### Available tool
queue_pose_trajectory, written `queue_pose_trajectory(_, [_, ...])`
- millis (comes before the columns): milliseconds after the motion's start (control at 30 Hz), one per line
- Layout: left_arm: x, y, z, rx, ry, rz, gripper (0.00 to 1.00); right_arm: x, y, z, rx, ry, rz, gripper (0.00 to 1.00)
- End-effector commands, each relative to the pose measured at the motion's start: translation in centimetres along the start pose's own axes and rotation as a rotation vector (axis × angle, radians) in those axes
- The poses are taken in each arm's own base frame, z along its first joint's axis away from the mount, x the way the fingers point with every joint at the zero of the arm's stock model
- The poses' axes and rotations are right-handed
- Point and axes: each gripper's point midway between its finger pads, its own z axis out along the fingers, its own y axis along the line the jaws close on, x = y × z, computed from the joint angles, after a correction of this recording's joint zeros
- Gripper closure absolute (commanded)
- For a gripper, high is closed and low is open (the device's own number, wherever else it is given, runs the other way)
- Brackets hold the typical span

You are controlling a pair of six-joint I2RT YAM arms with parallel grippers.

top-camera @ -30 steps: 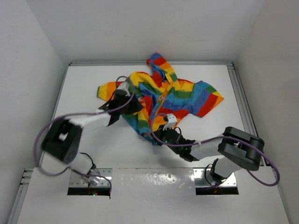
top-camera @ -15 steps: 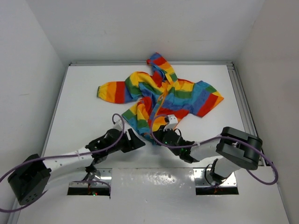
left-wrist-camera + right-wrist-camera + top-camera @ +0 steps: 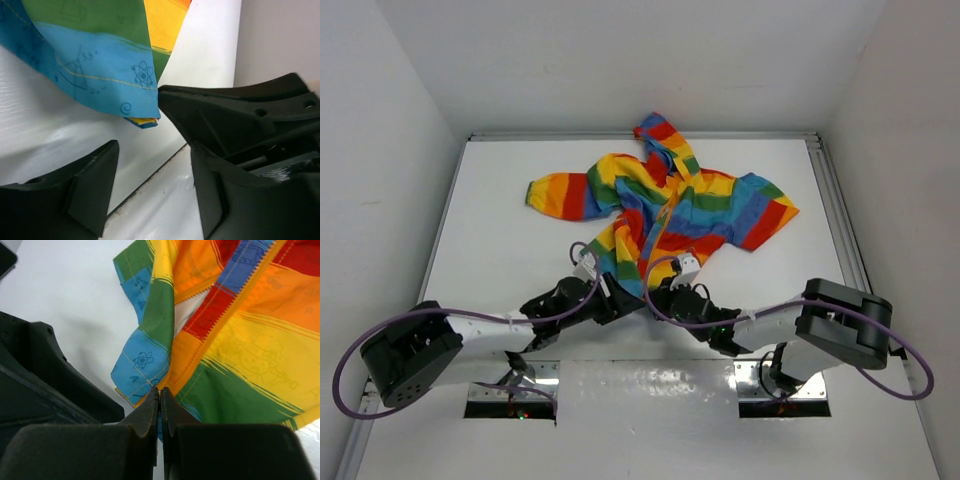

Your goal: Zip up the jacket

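Jacket point(image 3: 665, 200) lies spread on the white table point(image 3: 500, 250) in the overhead view, front up and unzipped, with the hood toward the far wall, the rainbow sleeves out to either side and the bottom hem nearest the arms. A second ago the left arm reached up over the sleeve and shoulder on its own side. It has since drawn back and swung low, so the left pincer point(image 3: 618, 300) now sits at the hem's near edge, just beside the right pincer point(image 3: 662, 293), which has kept its place at the foot of the front opening. From the left wrist, that pincer point(image 3: 137, 117) stands wide open with nothing clamped. The blue hem corner point(image 3: 144, 120) hangs at the gap between its dark fingers, touching or nearly touching one of them (I cannot tell which). From the right wrist, the fingers are pressed together on the hem edge where the orange zipper trim point(image 3: 235, 305) runs down to meet them, so this pincer has hold of the jacket's bottom. I cannot make out the slider. My reading is that both arms have gathered at the zipper's base to bring the two hem ends together before any upward pull can begin.
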Motion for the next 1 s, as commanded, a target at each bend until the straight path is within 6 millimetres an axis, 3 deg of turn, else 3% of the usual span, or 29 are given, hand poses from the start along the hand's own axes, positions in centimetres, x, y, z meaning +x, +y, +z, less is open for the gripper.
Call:
queue_pose_trajectory(0, [-1.4, -2.7, 0.5, 0.082, -0.062, -0.004, 0.46, -0.8, 0.3, -0.5, -0.017, -0.031, 0.008, 1.0])
queue_pose_trajectory(133, [-2.1, -2.7, 0.8, 0.081, -0.097, -0.019, 0.53, -0.7, 0.0, -0.9, -0.014, -0.027, 0.011, 1.0])
queue_pose_trajectory(567, [-2.0, -1.9, 2.3, 0.021, -0.082, -0.031, 0.51, -0.3, -0.1, -1.3, -0.034, -0.007, -0.012, 1.0])
queue_pose_trajectory(700, [-3.0, -1.9, 2.4, 0.023, -0.138, -0.045, 0.55, -0.3, -0.2, -1.4, -0.032, -0.004, -0.017, 1.0])
queue_pose_trajectory(967, [-2.5, -1.5, 3.0, 0.007, -0.108, -0.04, 0.52, 0.1, -0.5, -1.6, -0.026, 0.014, -0.042, 1.0])
